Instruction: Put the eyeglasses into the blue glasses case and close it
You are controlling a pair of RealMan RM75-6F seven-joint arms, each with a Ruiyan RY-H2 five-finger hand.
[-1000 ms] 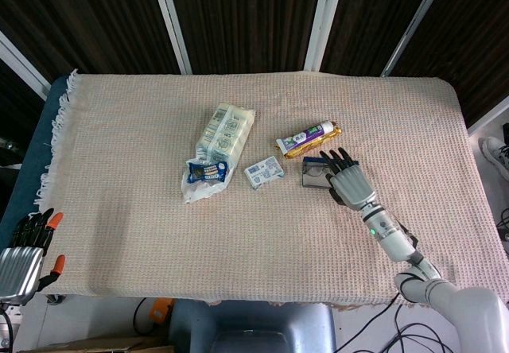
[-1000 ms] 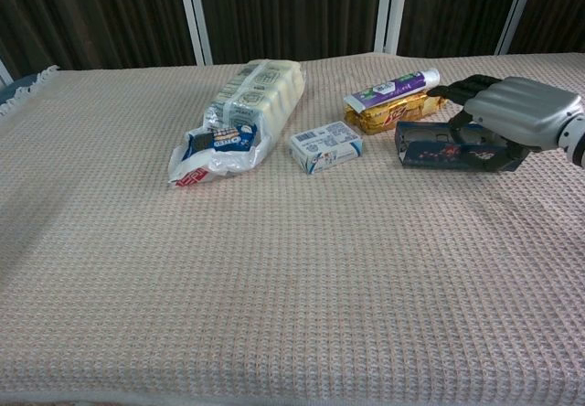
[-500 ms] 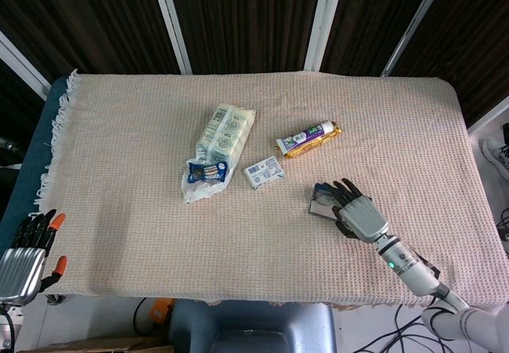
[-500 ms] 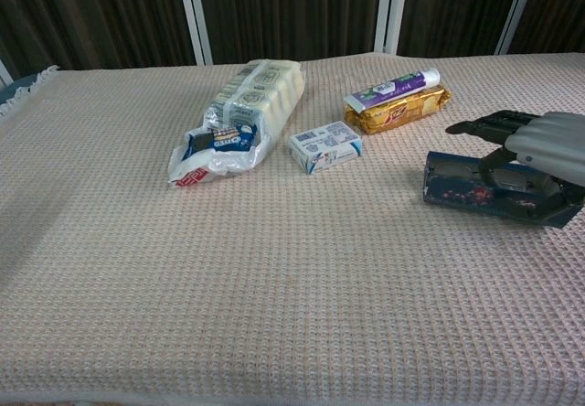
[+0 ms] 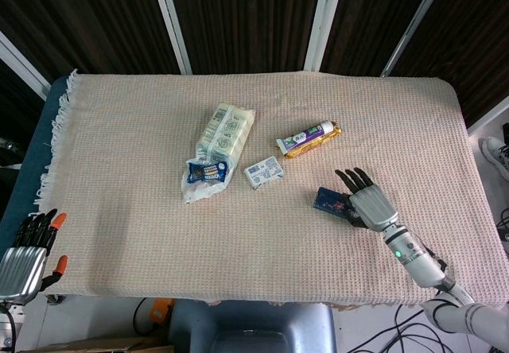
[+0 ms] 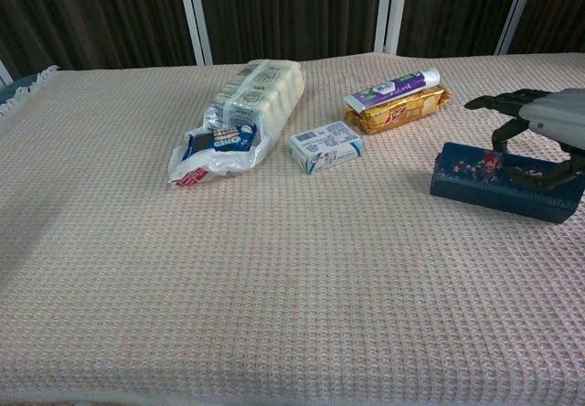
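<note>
Since half a second ago, the blue glasses case is being shown shut, where its lid was standing open with the eyeglasses visible inside; the eyeglasses themselves are no longer being seen in either view. The case is lying on its long side at the right of the table, well apart from the other items, and has been shifted only slightly from its earlier spot. The right hand is being held over the case's right end, palm down, with its fingers stretched out above the lid and the thumb lying across the near side of the lid in the chest view; whether the case is being gripped or only touched cannot be told. The left hand is being kept off the near-left corner of the table, unchanged, its fingers loosely apart with nothing in them. The table is being covered by a beige waffle-weave cloth with a fringe along its left edge. A white snack bag, a small white-and-blue box and a purple tube resting on a yellow packet are lying near the middle. Dark curtains with white frames are being seen behind the table.
</note>
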